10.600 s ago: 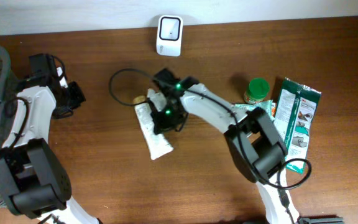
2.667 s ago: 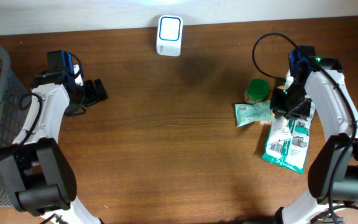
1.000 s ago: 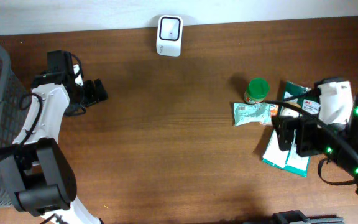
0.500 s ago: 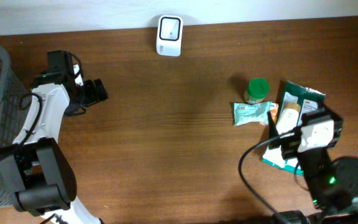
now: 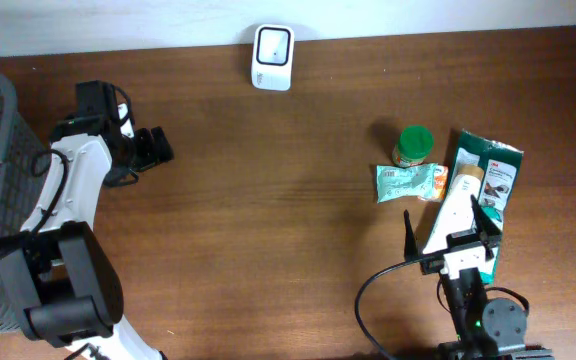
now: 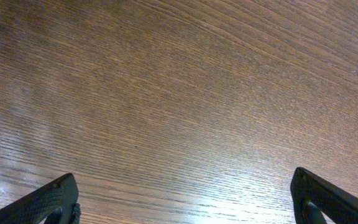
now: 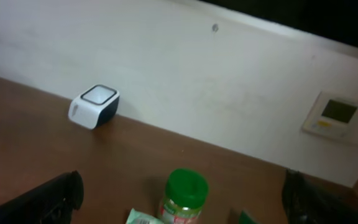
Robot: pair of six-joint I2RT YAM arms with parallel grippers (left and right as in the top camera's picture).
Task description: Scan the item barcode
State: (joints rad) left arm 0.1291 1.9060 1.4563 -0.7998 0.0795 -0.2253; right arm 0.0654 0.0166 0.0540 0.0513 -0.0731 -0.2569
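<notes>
Right gripper (image 5: 446,238): withdrawn from white tube (image 5: 456,198), jaws wide, empty. Left gripper (image 5: 158,148): wide, empty. Tube: probably soft, light; pinch mid-body.

Table (image 6: 179,93) under the left gripper (image 6: 188,202): brown wood, fine grain, smooth, low sheen with a pale glare patch by the fingers (image 6: 48,200), which are black matt textured plastic. Ahead of the right gripper (image 7: 182,200): jar lid (image 7: 186,184) in glossy green plastic, and scanner (image 7: 94,106) in smooth white plastic with a dark glossy top. The wall (image 7: 197,93) behind is matt white.
</notes>
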